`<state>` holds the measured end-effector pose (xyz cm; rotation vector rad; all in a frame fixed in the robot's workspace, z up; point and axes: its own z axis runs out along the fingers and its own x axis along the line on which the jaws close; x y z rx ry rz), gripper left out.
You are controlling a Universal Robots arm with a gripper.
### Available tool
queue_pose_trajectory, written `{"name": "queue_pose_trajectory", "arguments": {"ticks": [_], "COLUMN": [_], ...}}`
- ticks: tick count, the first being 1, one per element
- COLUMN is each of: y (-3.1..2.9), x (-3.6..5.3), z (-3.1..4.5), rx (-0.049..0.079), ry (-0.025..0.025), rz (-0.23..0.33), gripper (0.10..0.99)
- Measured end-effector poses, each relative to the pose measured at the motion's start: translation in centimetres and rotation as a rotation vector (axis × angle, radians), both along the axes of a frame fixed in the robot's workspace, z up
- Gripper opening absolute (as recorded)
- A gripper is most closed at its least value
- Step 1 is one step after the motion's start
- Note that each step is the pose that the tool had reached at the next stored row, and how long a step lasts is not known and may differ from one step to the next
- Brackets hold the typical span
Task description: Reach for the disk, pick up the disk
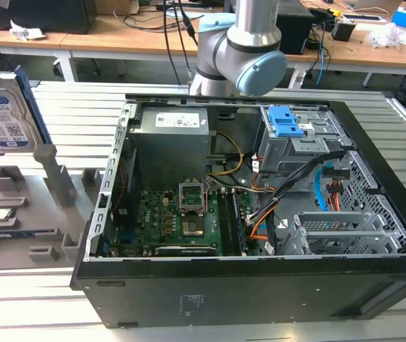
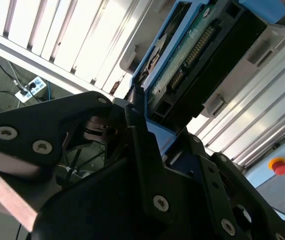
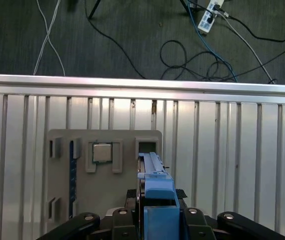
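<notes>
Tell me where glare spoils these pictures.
Second wrist view: the ribbed aluminium table is washed out white, and the silver-grey hard disk with blue rails looks dark against it. Exterior view: the table glares in the foreground. First wrist view: evenly lit.

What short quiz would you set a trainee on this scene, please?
1. True or false: the disk lies flat inside the computer case.
2. The pincer is shut on: A) the disk, B) the power-supply box, C) a cable.
3. Fill in: the rails along the disk's sides are ____.
Key: 1 false; 2 A; 3 blue.
</notes>
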<state>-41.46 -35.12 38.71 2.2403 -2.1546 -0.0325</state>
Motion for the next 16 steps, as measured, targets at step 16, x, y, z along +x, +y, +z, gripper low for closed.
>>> {"name": "queue_pose_trajectory", "arguments": {"ticks": [16], "y": [0.0], "x": [0.26], "z": [2.43], "rx": [0.0], "ry": [0.0002], "rz": [0.0], "gripper": [0.369]}}
